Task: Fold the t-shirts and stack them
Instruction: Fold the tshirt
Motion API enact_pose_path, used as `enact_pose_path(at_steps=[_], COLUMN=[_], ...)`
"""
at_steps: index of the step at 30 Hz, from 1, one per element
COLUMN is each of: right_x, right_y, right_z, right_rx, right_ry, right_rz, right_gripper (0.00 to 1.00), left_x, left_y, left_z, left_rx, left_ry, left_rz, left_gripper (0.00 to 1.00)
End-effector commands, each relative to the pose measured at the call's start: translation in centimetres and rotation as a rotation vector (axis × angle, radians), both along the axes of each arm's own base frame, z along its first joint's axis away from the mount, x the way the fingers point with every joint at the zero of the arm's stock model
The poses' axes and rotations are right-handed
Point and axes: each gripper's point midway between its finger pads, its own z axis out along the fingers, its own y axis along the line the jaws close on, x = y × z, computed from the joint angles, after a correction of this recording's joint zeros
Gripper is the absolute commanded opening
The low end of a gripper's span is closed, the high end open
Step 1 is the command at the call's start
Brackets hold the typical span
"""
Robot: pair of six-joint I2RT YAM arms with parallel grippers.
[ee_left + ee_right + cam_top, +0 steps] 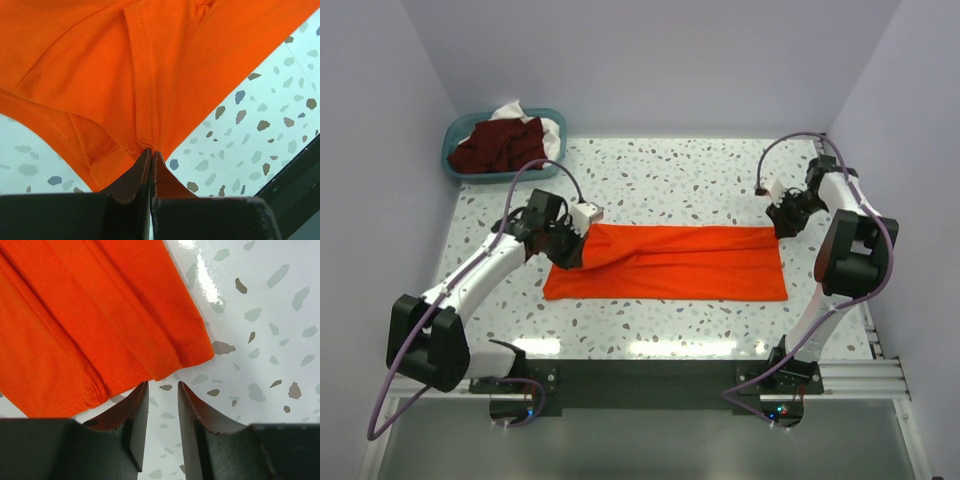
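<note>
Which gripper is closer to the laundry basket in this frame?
Left. The left gripper is down and right of the basket, pinching the left end of the orange shirt. The right gripper is far off at the shirt's upper right corner, open.

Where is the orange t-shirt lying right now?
In the top view the orange t-shirt lies as a folded band across the middle of the table, its left end pinched by the left gripper, its right end just short of the open right gripper.
</note>
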Motion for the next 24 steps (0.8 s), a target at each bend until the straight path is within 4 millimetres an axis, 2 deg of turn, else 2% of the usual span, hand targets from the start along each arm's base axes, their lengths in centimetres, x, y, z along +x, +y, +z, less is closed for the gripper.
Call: enact_pose_path(at_steps=[1, 5, 8, 12, 14, 15, 16, 17, 18, 19, 20, 21, 22, 23, 24], right_x=[-0.6, -1.4, -1.0, -0.3, 0.2, 0.2, 0.2, 0.3, 0.2, 0.1, 0.5, 0.6, 0.6, 1.0, 1.1], right_y=[-0.5, -0.3, -0.2, 2.0, 4.2, 5.3, 6.5, 8.3, 9.7, 10.9, 13.4, 14.7, 16.5, 19.1, 20.5], right_z=[2.2, 3.2, 4.1, 5.8, 6.5, 7.0, 7.4, 7.4, 7.5, 8.0, 7.9, 8.1, 8.2, 8.4, 8.6], right_rx=[-0.038, -0.038, -0.023, 0.069, 0.131, 0.164, 0.205, 0.232, 0.264, 0.287, 0.324, 0.357, 0.379, 0.406, 0.431], right_ry=[-0.041, -0.027, -0.033, -0.027, -0.037, -0.031, -0.032, -0.032, -0.017, -0.025, -0.045, -0.031, -0.032, -0.061, -0.049], right_rz=[0.056, 0.067, 0.027, -0.053, -0.053, -0.090, -0.093, -0.075, -0.098, -0.098, -0.066, -0.113, -0.101, -0.059, -0.088], right_gripper=[0.35, 0.35, 0.38, 0.49, 0.51, 0.53, 0.54, 0.54, 0.54, 0.54, 0.53, 0.53, 0.53, 0.53, 0.53], left_x=[-1.2, -2.1, -3.1, -3.8, -4.1, -4.3, -4.9, -4.4, -4.2, -3.6, -2.1, -1.3, 0.5, 2.3, 3.3], left_y=[-1.1, -2.4, -3.6, -4.0, -3.5, -3.3, -3.0, -3.0, -3.2, -3.2, -2.6, -2.4, -2.1, -0.5, 0.1], left_z=[-1.4, -2.3, -3.2, -4.1, -4.2, -4.1, -3.9, -3.2, -2.3, -0.9, 0.4, 1.6, 2.6, 3.5, 3.4], left_rx=[-0.025, -0.048, -0.023, 0.013, 0.043, 0.048, 0.053, 0.047, 0.012, -0.012, -0.034, -0.065, -0.089, -0.110, -0.110], left_ry=[0.047, 0.077, 0.089, 0.109, 0.120, 0.122, 0.137, 0.104, 0.082, 0.027, -0.017, -0.059, -0.116, -0.139, -0.140], left_rz=[-0.120, -0.234, -0.321, -0.371, -0.412, -0.435, -0.461, -0.483, -0.491, -0.480, -0.432, -0.400, -0.351, -0.256, -0.214], left_gripper=[0.00, 0.00, 0.00, 0.00, 0.07, 0.22, 0.27, 0.29, 0.37, 0.41, 0.45, 0.53, 0.58, 0.61, 0.61])
